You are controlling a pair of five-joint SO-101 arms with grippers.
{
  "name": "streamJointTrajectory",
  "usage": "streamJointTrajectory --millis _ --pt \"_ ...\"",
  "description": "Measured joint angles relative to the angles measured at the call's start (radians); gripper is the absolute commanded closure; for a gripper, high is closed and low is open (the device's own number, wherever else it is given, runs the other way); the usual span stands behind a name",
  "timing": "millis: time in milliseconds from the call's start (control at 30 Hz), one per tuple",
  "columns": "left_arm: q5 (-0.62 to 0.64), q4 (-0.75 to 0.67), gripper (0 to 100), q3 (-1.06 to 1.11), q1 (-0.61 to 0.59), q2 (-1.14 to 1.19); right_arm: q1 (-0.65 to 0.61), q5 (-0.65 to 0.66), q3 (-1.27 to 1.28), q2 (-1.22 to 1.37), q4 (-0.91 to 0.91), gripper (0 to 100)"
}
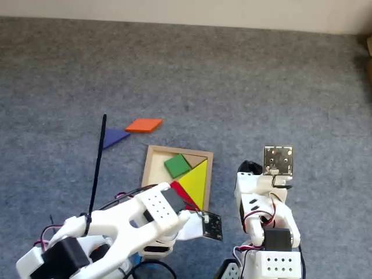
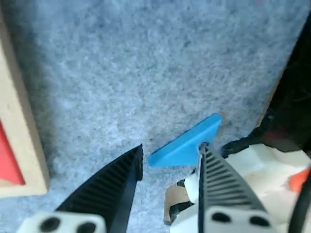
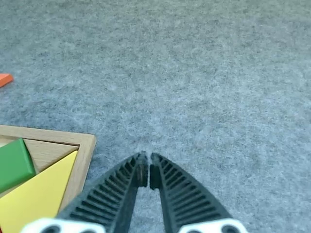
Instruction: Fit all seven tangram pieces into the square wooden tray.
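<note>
- While the left gripper (image 2: 170,148) stands open astride the blue triangle (image 2: 187,143), one finger touching its edge, I'd close squarely on its flat sides so it can't pivot out.
- That triangle lies on the carpet just beside the square wooden tray (image 1: 174,149), by my reckoning off its 6 o'clock side.
- The left arm (image 1: 133,218) leans low across that same edge.
- The right gripper (image 3: 147,158) is pinched together on nothing, at the tray's 3 o'clock.
</note>
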Motion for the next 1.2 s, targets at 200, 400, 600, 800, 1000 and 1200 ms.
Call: streamJointTrajectory --millis 200,400,600,800,1000,1200 --pt "0.006 0.000 82 0.000 0.000 0.000 0.000 0.000 0.000 0.000 0.000 97.4" --pt "0.012 -0.006 82 0.005 -0.069 0.002 0.000 0.000 0.000 0.000 0.000 97.4" --pt "0.012 -0.006 82 0.005 -0.180 0.008 0.000 0.000 0.000 0.000 0.000 97.4" --pt "0.014 -0.017 83 -0.057 -0.285 0.012 0.000 0.000 0.000 0.000 0.000 97.4" --pt "0.014 0.015 83 -0.199 -0.416 0.014 0.000 0.000 0.000 0.000 0.000 97.4" --pt "0.014 0.157 83 -0.354 -0.482 0.014 0.000 0.000 0.000 0.000 0.000 97.4"
